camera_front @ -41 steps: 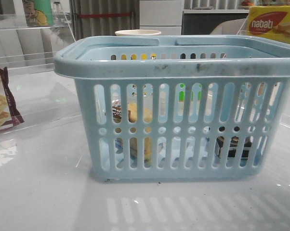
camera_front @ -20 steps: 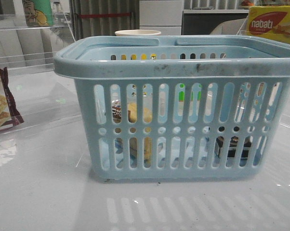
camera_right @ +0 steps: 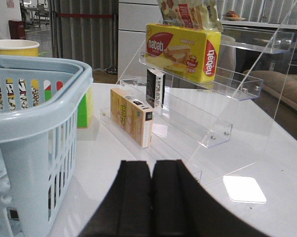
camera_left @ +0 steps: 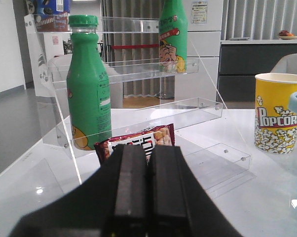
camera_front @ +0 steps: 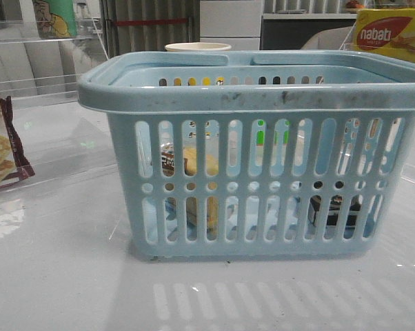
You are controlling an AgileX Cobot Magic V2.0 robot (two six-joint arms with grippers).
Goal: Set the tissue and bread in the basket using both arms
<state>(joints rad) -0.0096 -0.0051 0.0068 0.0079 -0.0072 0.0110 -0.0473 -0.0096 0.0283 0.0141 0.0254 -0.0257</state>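
Note:
The light-blue basket [camera_front: 262, 103] stands in the middle of the table in the front view; its side also shows in the right wrist view [camera_right: 30, 123]. Through its slots I see the yellowish bread packet [camera_front: 196, 165] inside at the left and the dark tissue pack [camera_front: 331, 210] on the floor at the right. Neither gripper shows in the front view. My left gripper [camera_left: 148, 153] is shut and empty, away from the basket, facing a snack bag. My right gripper [camera_right: 152, 168] is shut and empty, beside the basket's outer side.
A maroon-edged snack bag [camera_left: 138, 143] lies before a clear shelf with green bottles [camera_left: 88, 84]. A popcorn cup [camera_left: 278, 111] stands behind the basket. On the right, a clear stepped shelf [camera_right: 203, 84] holds a yellow nabati box [camera_right: 183, 47] and small boxes [camera_right: 131, 116].

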